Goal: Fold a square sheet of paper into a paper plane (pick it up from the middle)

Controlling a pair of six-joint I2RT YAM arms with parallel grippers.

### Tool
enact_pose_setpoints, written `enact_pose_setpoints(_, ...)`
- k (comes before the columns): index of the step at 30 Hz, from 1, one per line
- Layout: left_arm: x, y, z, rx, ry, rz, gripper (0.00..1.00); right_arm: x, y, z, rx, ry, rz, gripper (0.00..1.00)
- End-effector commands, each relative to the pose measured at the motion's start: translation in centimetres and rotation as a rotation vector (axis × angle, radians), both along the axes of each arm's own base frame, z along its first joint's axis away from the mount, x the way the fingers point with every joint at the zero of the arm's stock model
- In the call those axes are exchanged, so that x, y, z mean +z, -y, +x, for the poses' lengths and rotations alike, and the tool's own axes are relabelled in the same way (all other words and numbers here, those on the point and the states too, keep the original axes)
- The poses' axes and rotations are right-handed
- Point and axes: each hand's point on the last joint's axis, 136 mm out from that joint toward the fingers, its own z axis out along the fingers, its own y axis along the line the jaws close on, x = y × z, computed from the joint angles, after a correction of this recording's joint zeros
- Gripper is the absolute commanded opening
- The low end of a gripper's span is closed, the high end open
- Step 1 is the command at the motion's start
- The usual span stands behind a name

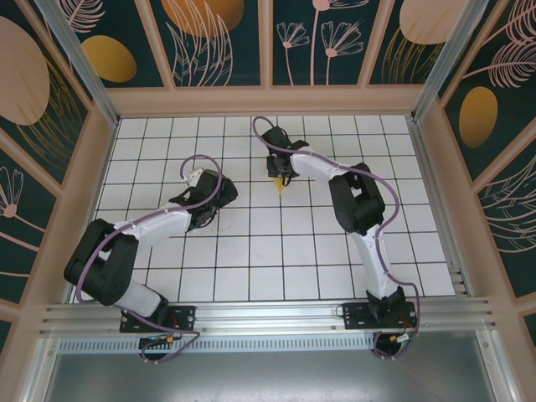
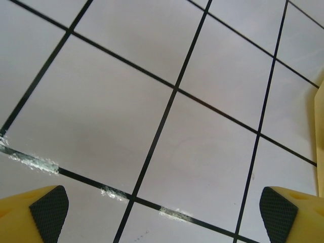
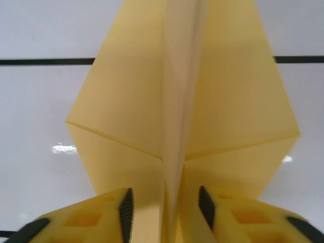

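The yellow paper plane (image 3: 182,91) lies on the white grid table, folded to a dart with a raised centre crease and its wings spread flat. My right gripper (image 3: 164,207) straddles that crease at the tail, open; both black pads (image 3: 126,207) stand clear of the paper. From above, the plane (image 1: 284,188) peeks out just below the right gripper (image 1: 281,174) near the table's middle. My left gripper (image 1: 224,191) hovers open to the plane's left. Its fingertips (image 2: 48,207) are spread wide over bare tiles, and an edge of the yellow paper (image 2: 319,131) shows at the right.
The white tiled table (image 1: 276,260) is walled on three sides by dark panels with orange ovals (image 1: 109,57). An aluminium rail (image 1: 268,314) runs along the near edge by the arm bases. Scuffed patches mark a grid line (image 2: 35,161) under the left gripper.
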Motion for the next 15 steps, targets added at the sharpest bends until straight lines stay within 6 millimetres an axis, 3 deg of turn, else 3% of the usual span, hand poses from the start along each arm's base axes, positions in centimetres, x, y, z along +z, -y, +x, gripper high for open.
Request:
enact_pose_setpoints(1,3.0,-0.6,1.6,0.020,0.066,0.057,0.98,8.3,-0.2,0.4,-0.007,0.124,0.085,0.53)
enact_pose_setpoints(4,5.2,-1.5,2.6,0.045,0.115,0.097,0.99,12.1,0.8,0.2,-0.020,0.195,0.127,0.61)
enact_pose_setpoints(9,8.7,-5.0,3.8,0.096,0.212,0.206,0.99,17.4,5.3,-0.4,-0.099,0.371,0.122,0.72)
enact_pose_setpoints(10,9.4,-6.0,3.8,0.110,0.238,0.229,0.98,18.1,8.0,-0.1,-0.153,0.402,0.110,0.74)
enact_pose_setpoints(12,10.5,-7.8,3.6,0.135,0.289,0.267,0.99,19.3,11.6,-0.6,-0.211,0.464,0.104,0.79)
enact_pose_setpoints(15,11.5,-11.2,2.2,0.225,0.348,0.344,0.98,19.7,17.8,-1.9,-0.330,0.540,0.048,0.98)
